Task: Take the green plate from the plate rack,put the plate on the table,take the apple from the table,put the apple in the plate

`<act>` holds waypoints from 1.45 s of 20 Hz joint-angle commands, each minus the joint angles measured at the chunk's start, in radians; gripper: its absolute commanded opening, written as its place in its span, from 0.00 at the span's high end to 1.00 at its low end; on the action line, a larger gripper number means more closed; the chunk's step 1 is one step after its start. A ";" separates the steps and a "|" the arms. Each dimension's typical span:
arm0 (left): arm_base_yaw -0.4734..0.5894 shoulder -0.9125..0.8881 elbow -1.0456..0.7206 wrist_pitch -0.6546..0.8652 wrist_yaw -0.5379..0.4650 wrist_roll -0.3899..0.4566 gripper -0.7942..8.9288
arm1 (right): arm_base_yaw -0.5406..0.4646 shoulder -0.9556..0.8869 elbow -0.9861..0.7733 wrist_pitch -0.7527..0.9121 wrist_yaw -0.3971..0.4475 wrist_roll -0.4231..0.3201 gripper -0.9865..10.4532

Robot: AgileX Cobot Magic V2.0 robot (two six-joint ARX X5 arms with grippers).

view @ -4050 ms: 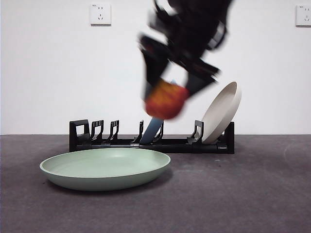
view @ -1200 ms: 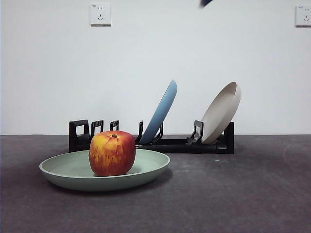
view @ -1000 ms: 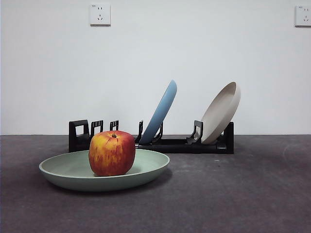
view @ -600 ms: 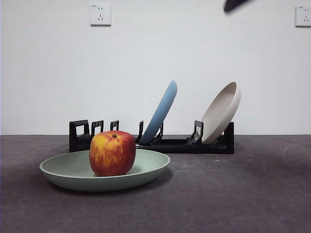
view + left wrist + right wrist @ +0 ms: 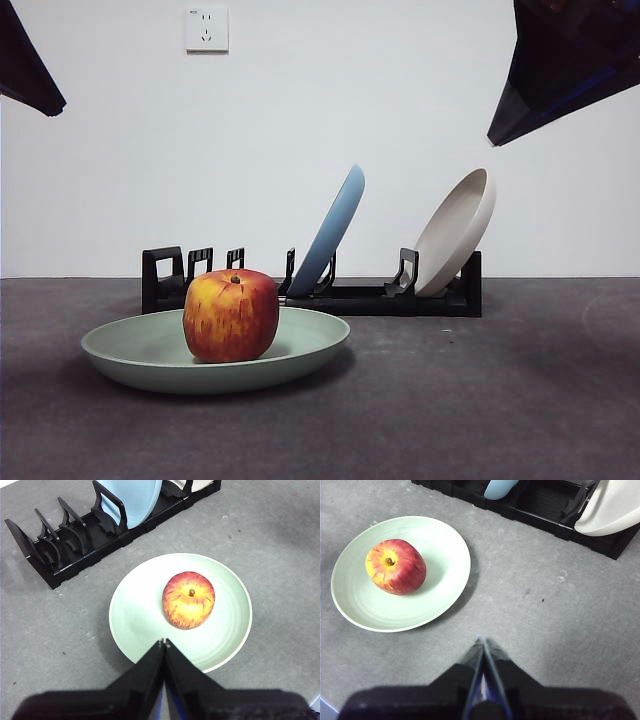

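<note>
apple [image 5: 231, 315] sits in green plate [image 5: 130, 352] on grey table [image 5: 480, 400]; both grippers' fingers pressed together.

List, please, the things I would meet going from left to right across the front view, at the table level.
green plate with the apple on it → blue plate standing in the plate rack → beige plate leaning at the rack's right end. All rest on the table.
</note>
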 commanded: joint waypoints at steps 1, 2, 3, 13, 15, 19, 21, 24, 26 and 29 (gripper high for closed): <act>0.003 0.000 0.002 0.003 0.001 0.002 0.92 | 0.000 -0.001 -0.002 0.002 0.003 0.013 0.92; 0.003 0.000 0.002 0.003 0.001 0.002 0.92 | 0.000 -0.001 -0.002 0.002 0.003 0.013 0.92; 0.003 0.000 0.002 0.003 0.001 0.002 0.92 | 0.000 -0.001 -0.002 0.002 0.003 0.013 0.92; 0.431 -0.414 -0.181 0.283 0.082 0.088 0.92 | 0.000 -0.001 -0.002 0.002 0.003 0.013 0.92; 0.539 -0.484 -0.311 0.364 0.086 0.087 0.92 | 0.000 -0.002 -0.002 0.002 0.003 0.013 0.92; 0.654 -0.570 -0.514 0.427 0.088 0.062 0.92 | 0.000 -0.002 -0.002 0.002 0.003 0.013 0.92; 0.677 -0.610 -0.587 0.430 0.088 0.046 0.92 | 0.000 -0.002 -0.002 0.002 0.003 0.013 0.92; 0.691 -0.672 -0.663 0.429 0.089 -0.001 0.92 | 0.000 -0.002 -0.002 0.002 0.003 0.013 0.92; 0.694 -0.708 -0.679 0.380 0.089 -0.024 0.92 | 0.000 -0.002 -0.002 0.002 0.003 0.013 0.92; 0.694 -0.716 -0.679 0.360 0.091 -0.023 0.92 | 0.000 -0.001 -0.002 0.002 0.003 0.013 0.92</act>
